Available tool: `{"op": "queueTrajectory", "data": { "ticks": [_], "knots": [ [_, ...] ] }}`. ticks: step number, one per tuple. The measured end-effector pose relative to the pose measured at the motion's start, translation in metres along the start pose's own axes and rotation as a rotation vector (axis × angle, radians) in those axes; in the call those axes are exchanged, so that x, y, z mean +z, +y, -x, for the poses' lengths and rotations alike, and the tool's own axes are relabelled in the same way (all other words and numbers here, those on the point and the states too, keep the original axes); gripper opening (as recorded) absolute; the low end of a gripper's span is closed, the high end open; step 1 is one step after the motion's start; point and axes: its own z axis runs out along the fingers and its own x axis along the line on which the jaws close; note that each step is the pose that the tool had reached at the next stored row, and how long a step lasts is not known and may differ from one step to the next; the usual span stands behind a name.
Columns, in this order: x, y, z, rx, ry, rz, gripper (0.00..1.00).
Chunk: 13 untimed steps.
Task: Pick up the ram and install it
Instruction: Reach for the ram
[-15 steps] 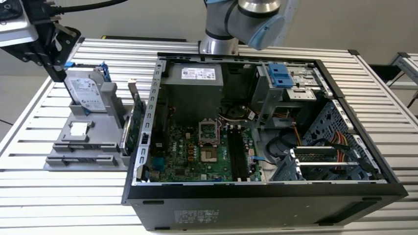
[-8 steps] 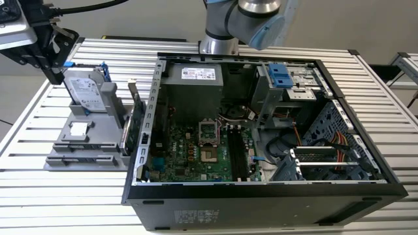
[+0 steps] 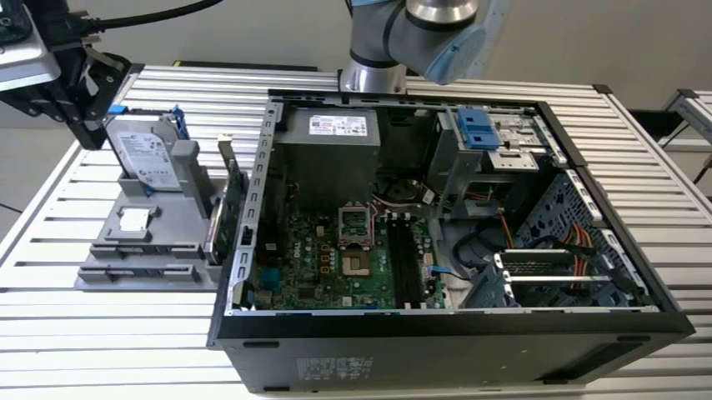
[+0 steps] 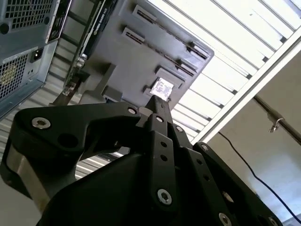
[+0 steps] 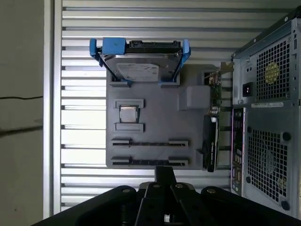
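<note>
Grey plastic holder on the slatted metal table at the exterior view's left carries what we take to be the ram, a thin dark strip standing on edge in the holder's near slot. It is too slim for us to be sure. The black two-finger gripper hangs at the holder's far end beside the silver hard drive in its blue frame, well apart from that slot. In both wrist views its fingers look closed together with nothing between them. We judge that fingers brought down shut would strike the stick's top edge rather than straddle it. A grip off-centre could tilt so narrow a board. The green expansion card with its metal bracket stands just beside the holder's right side and could be clipped. Inside the open black computer case, the long black memory slots sit between socket and drive cage, so a tilted stick could jam.
</note>
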Motion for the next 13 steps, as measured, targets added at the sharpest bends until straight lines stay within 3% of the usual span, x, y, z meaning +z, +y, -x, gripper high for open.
{"op": "queueTrajectory", "data": {
  "ticks": [13],
  "knots": [
    [0.0, -0.0104, -0.0014, -0.038, 0.0019, 0.0003, 0.0]
  ]
}}
